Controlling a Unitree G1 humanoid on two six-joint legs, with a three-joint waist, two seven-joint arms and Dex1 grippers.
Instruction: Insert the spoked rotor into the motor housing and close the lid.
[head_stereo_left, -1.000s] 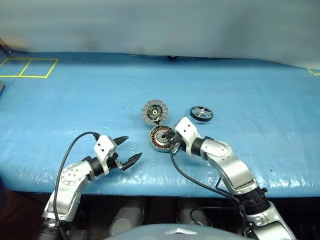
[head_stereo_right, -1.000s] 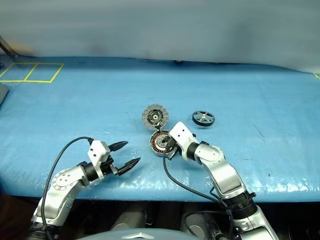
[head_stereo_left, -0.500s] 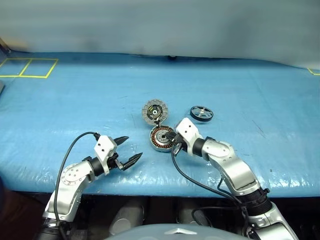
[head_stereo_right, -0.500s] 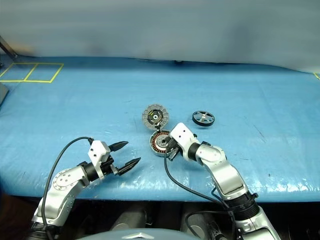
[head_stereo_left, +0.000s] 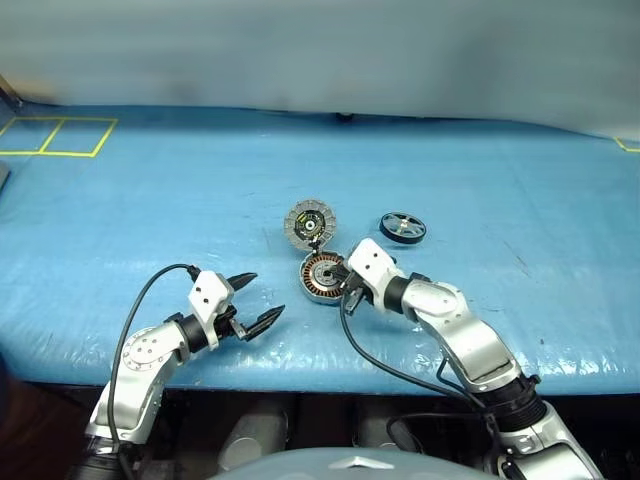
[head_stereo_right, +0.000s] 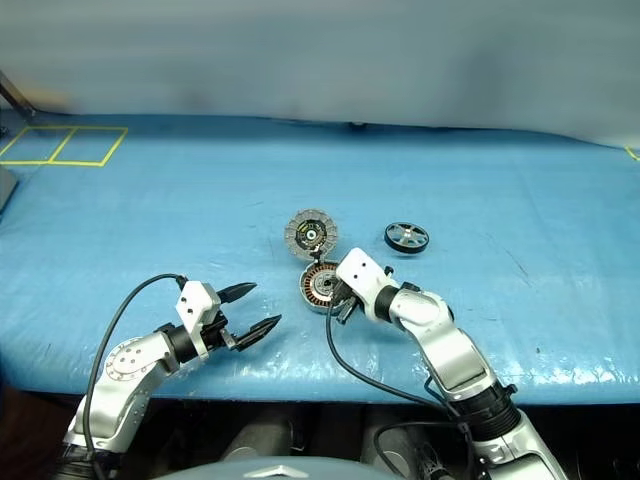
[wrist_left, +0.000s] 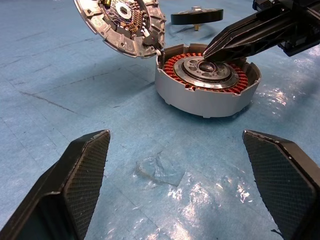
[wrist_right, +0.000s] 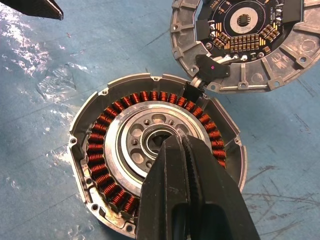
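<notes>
The right gripper (wrist_right: 175, 142) has its jaws pressed together, tips over the silver hub of the motor housing (head_stereo_left: 322, 277), gripping nothing. The left gripper (head_stereo_left: 256, 300) hangs with jaws spread wide and empty, at about eight o'clock from the housing. The lid (head_stereo_left: 309, 223) lies flipped open at the housing's twelve o'clock edge, and the spoked rotor (head_stereo_left: 403, 227) rests on the blue table (head_stereo_left: 150, 200) at two o'clock.

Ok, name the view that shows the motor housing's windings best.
Right wrist view: the motor housing sits close, copper windings ringing its hub. Left wrist view shows it obliquely from the side; the eye views show it small, beside the right tool.
</notes>
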